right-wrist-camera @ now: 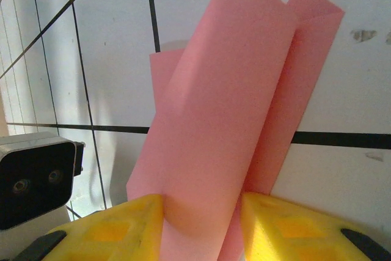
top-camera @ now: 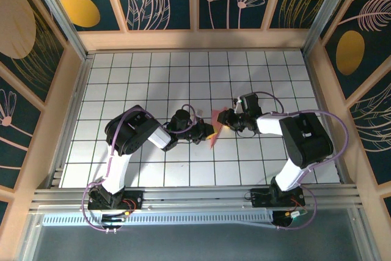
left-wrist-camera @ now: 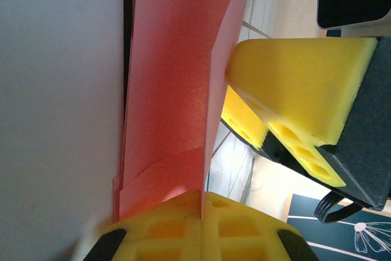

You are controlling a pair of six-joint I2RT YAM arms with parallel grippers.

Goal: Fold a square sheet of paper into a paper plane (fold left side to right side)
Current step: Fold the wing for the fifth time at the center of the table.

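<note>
Left arm (top-camera: pixel 131 136), right arm (top-camera: pixel 303 142) black-white; purple cables (top-camera: pixel 84 203); yellow perforated claw pads (right-wrist-camera: pixel 116 227).

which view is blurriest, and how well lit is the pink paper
Left wrist is blurriest: the pink paper sits too close, soft and grainy, beside a featureless grey blur. Right wrist shows it sharper, evenly lit. Top external is sharp but shows it tiny.
</note>
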